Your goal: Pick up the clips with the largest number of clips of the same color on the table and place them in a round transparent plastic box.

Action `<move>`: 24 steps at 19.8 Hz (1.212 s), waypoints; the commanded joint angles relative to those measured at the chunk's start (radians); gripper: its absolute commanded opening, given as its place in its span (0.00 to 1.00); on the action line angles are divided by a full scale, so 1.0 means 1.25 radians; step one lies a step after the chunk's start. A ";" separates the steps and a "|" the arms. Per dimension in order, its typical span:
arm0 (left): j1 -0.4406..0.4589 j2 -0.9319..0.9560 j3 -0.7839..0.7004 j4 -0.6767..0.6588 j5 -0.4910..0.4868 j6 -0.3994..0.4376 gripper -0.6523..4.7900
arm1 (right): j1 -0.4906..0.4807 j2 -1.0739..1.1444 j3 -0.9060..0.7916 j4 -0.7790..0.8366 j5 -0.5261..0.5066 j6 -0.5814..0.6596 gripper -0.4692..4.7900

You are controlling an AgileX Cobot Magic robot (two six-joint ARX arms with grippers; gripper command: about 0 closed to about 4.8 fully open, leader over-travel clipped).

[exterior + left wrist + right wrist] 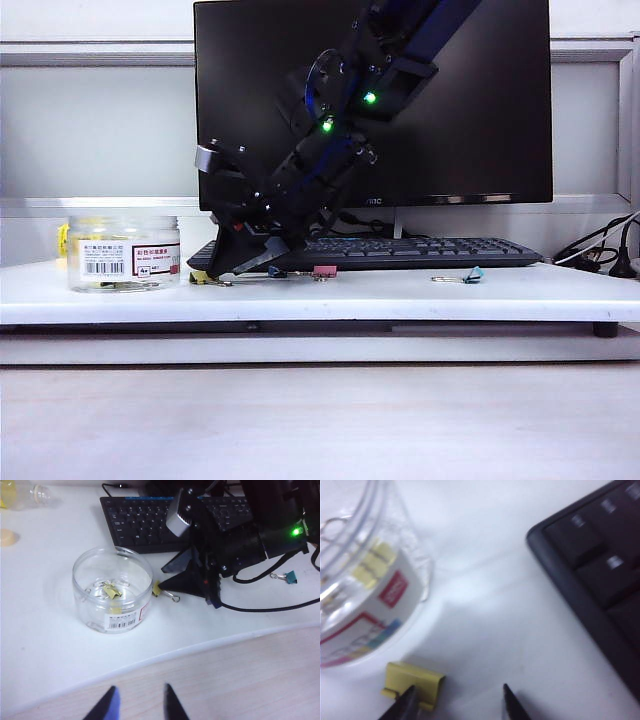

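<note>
The short, clear, round plastic jar with a white barcode label and a red-edged label stands on the white worktop, to the left of the black keyboard. Inside it, on the bottom, lie at least one small yellow binder clip and some silver wire handles.

The right gripper is lowered to the worktop just beside the jar, on its keyboard side. Its jaws stand apart, and a small yellow binder clip with wire handles lies on the worktop at one fingertip, beside the jar's base. Whether that fingertip touches the clip I cannot tell; the other one is clear of it. In the left wrist view the same clip sits at the point of the right gripper, between it and the jar wall.

The left gripper hangs above the near edge of the worktop, well apart from the jar, its jaws partly open and holding nothing.

A pink binder clip lies in front of the keyboard, and a teal binder clip lies farther right on the worktop, well apart from the jar.
</note>
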 commanded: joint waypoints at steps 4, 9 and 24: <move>0.000 0.001 0.000 0.016 -0.002 0.016 0.35 | 0.003 -0.033 0.039 -0.017 -0.030 0.042 0.50; 0.000 0.001 0.000 0.016 -0.002 0.016 0.35 | 0.005 -0.035 0.048 -0.061 -0.047 0.108 0.50; 0.000 -0.001 0.000 0.015 0.000 0.016 0.34 | 0.089 -0.034 0.048 -0.057 0.189 0.227 0.53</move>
